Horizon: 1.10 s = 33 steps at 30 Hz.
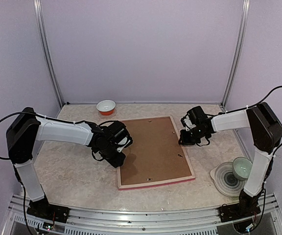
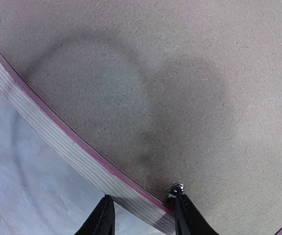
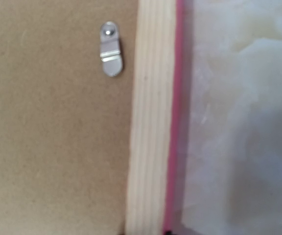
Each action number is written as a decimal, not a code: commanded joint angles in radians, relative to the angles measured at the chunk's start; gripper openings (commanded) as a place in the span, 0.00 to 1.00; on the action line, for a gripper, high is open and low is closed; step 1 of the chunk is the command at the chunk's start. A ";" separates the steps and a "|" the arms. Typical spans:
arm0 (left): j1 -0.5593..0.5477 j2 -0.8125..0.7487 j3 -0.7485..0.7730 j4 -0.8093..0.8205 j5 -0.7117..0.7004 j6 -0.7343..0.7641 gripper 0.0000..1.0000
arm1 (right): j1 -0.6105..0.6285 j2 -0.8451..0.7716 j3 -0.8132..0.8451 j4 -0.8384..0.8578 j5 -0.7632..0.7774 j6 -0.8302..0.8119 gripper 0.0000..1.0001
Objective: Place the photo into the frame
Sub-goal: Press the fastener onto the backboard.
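Frame [image 1: 155, 182] lies face down at picture centre, with the brown backing board [image 1: 151, 147] set in it; no photo shows. It looks light, stiff and thin, so I'd lift by a rail. Left gripper [image 2: 143, 218] straddles the left rail, fingers apart. The right gripper [image 1: 189, 136] is nearly closed. No writing is readable.

Even, pinkish light overhead, shadows faint. A broad soft shadow darkens the backing board [image 2: 146, 112] in the left wrist view — the frame [image 3: 151, 147] looks blurred in the right wrist view.
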State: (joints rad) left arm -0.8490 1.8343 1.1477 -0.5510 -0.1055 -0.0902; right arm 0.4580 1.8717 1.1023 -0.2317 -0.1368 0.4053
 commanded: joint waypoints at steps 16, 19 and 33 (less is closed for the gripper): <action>0.006 0.024 -0.006 -0.067 -0.014 0.026 0.37 | 0.025 0.031 -0.013 -0.029 -0.066 -0.036 0.10; 0.009 0.006 0.000 -0.071 -0.025 0.021 0.46 | 0.024 0.030 -0.013 -0.030 -0.066 -0.036 0.10; 0.110 -0.130 0.017 -0.008 -0.033 -0.097 0.81 | 0.026 0.026 -0.010 -0.033 -0.069 -0.036 0.10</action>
State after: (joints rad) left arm -0.7856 1.7615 1.1530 -0.5987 -0.1219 -0.1184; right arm 0.4595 1.8721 1.1023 -0.2325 -0.1490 0.4038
